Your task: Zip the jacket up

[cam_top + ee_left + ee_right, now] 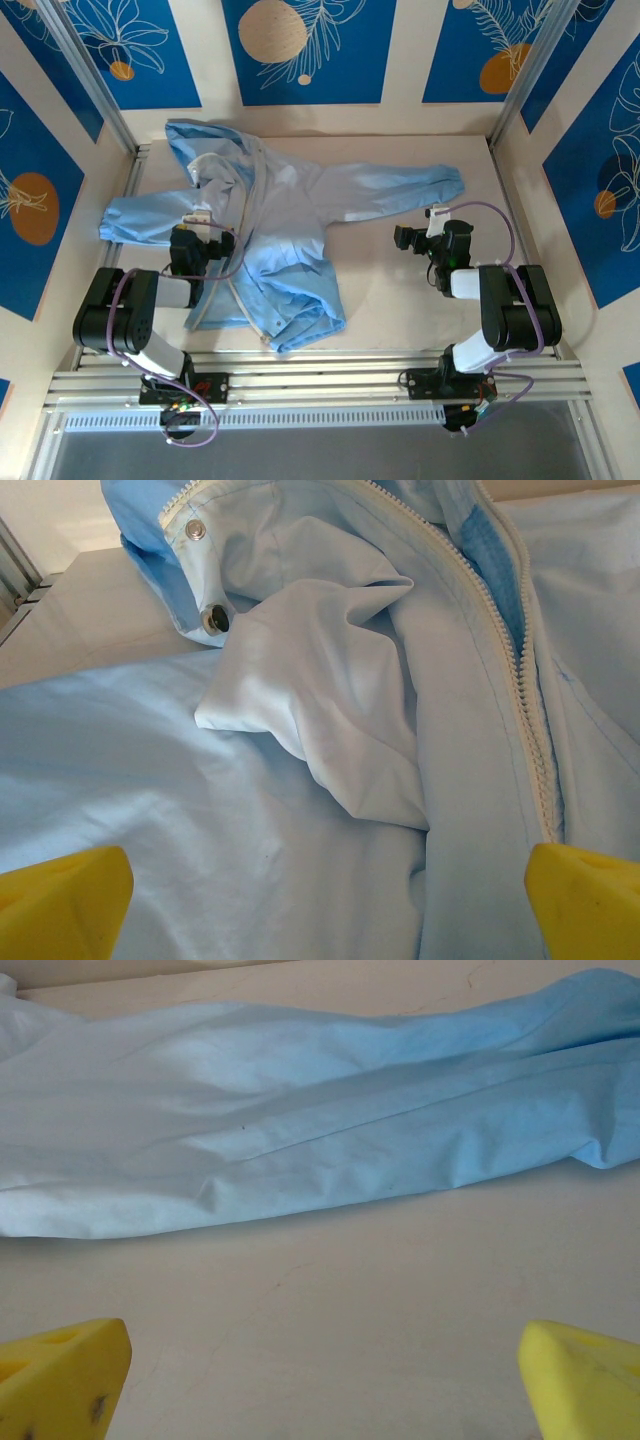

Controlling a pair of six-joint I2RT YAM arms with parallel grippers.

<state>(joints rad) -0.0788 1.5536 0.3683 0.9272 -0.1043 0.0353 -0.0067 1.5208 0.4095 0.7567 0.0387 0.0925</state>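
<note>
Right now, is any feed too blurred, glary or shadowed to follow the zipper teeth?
Left wrist: zipper teeth crisp, no glare; the left gripper's fingertips are soft-focus. Right wrist: sleeve has a pale bright patch but is readable. Top external: even light, faint shadows beside the jacket, teeth too small to resolve.

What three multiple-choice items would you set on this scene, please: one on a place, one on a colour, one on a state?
1. Where is the right gripper? A) over the hood B) over bare table near a sleeve C) on the zipper
2. What colour is the jacket? A) red B) black C) light blue
3. How is the left gripper? A) open B) shut on the zipper C) shut on a sleeve
Answers: 1 B, table lies under its fingers, the sleeve ahead; 2 C, the fabric is pale blue; 3 A, its yellow fingers stand wide apart.
</note>
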